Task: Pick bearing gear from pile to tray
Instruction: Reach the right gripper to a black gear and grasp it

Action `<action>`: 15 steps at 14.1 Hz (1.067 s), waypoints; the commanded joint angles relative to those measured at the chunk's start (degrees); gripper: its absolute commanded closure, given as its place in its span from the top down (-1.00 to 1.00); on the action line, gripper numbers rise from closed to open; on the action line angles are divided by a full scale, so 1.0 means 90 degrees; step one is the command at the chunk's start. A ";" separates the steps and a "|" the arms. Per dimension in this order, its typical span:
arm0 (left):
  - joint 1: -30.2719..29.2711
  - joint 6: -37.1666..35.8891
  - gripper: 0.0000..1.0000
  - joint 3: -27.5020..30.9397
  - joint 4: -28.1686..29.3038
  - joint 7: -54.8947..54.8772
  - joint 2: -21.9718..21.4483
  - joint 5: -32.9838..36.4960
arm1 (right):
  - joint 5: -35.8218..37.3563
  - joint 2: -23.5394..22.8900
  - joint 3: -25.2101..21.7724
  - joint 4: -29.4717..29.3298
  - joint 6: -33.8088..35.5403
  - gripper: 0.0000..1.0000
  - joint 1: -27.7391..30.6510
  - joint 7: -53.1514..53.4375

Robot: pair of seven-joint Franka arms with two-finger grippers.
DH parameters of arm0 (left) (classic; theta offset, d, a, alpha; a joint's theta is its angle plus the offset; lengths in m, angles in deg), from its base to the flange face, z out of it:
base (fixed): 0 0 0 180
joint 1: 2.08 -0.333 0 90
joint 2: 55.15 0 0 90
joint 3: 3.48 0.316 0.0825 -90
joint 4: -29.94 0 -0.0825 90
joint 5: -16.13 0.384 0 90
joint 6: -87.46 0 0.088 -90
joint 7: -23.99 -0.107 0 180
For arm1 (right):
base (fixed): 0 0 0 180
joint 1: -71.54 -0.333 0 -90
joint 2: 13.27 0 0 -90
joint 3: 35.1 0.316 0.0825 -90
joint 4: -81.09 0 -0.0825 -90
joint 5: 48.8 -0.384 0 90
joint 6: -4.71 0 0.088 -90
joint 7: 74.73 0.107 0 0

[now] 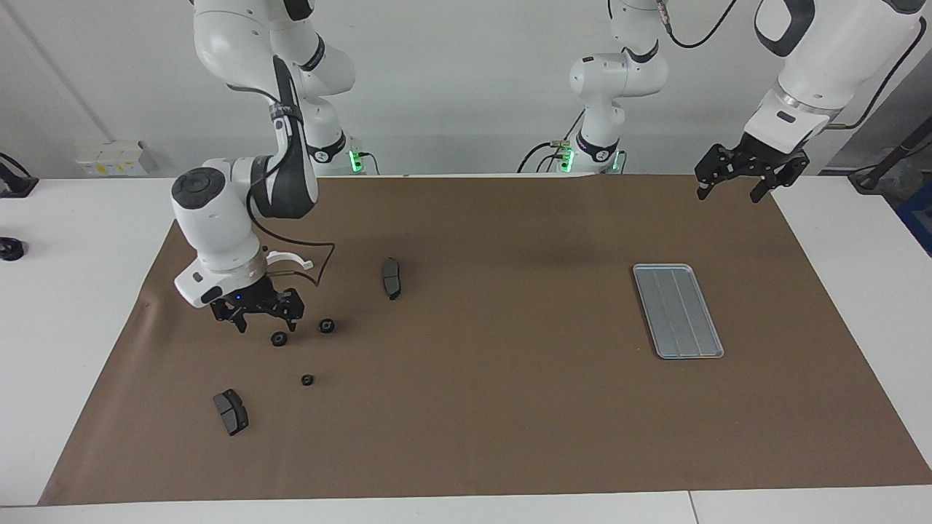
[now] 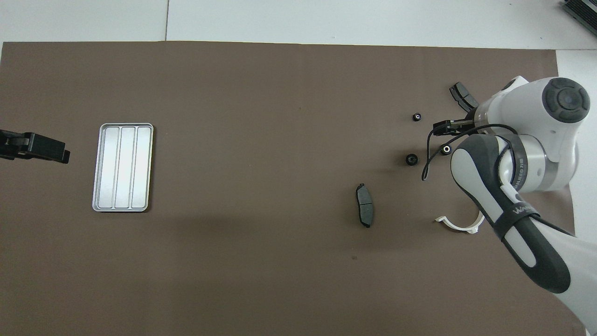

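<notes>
Facing view: a brown mat (image 1: 480, 407) covers a white table. The right gripper (image 1: 258, 315) hangs low over the scattered parts at the right arm's end, fingers spread, holding nothing. Just below it sits a small black ring (image 1: 279, 339), with a second ring (image 1: 327, 326) beside it and a third ring (image 1: 307, 380) farther from the robots. A white half-ring bracket (image 1: 291, 258) lies partly hidden by the arm. One dark brake pad (image 1: 392, 277) lies toward the middle, another brake pad (image 1: 231, 412) farthest from the robots. The silver tray (image 1: 677, 311) lies well apart, at the left arm's end, with nothing in it. The left gripper (image 1: 730, 185) waits in the air there, fingers spread.
</notes>
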 commanded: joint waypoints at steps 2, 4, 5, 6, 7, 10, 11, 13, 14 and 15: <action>-0.0030 0.0002 1.00 -0.0021 0.0170 0.0076 -0.0155 0.0060 | -0.0188 -0.0146 0.0024 0.0702 -0.0880 1.00 0.0222 -0.0622; -0.0030 -0.0008 1.00 -0.0021 0.0160 0.0076 -0.0155 0.0060 | -0.0510 -0.0137 0.0024 0.0997 -0.1137 1.00 0.0174 -0.0662; -0.0030 -0.0008 1.00 -0.0021 0.0160 0.0076 -0.0155 0.0060 | -0.0511 -0.0137 0.0024 0.0997 -0.1118 1.00 0.0154 -0.0662; -0.0030 0.0002 1.00 -0.0021 0.0160 0.0076 -0.0155 0.0060 | -0.0511 -0.0137 0.0024 0.1007 -0.1118 1.00 0.0125 -0.0672; -0.0030 -0.0007 1.00 -0.0021 0.0170 0.0076 -0.0155 0.0060 | -0.0521 -0.0128 0.0024 0.1017 -0.1098 1.00 0.0134 -0.0711; -0.0030 0.0002 1.00 -0.0031 0.0160 0.0076 -0.0155 0.0060 | -0.0521 -0.0098 0.0015 0.1104 -0.1098 1.00 0.0154 -0.0916; -0.0030 -0.0007 1.00 -0.0031 0.0160 0.0076 -0.0155 0.0060 | -0.0521 -0.0088 0.0015 0.1134 -0.1118 1.00 0.0154 -0.0926; -0.0030 -0.0008 1.00 -0.0021 0.0160 0.0076 -0.0155 0.0060 | -0.0521 -0.0098 0.0015 0.1134 -0.1137 1.00 0.0164 -0.0926; -0.0030 -0.0008 1.00 -0.0021 0.0160 0.0076 -0.0155 0.0060 | -0.0521 -0.0098 0.0015 0.1134 -0.1147 1.00 0.0173 -0.0926; -0.0030 -0.0008 1.00 -0.0021 0.0170 0.0076 -0.0155 0.0060 | -0.0521 -0.0098 0.0015 0.1134 -0.1147 1.00 0.0173 -0.0926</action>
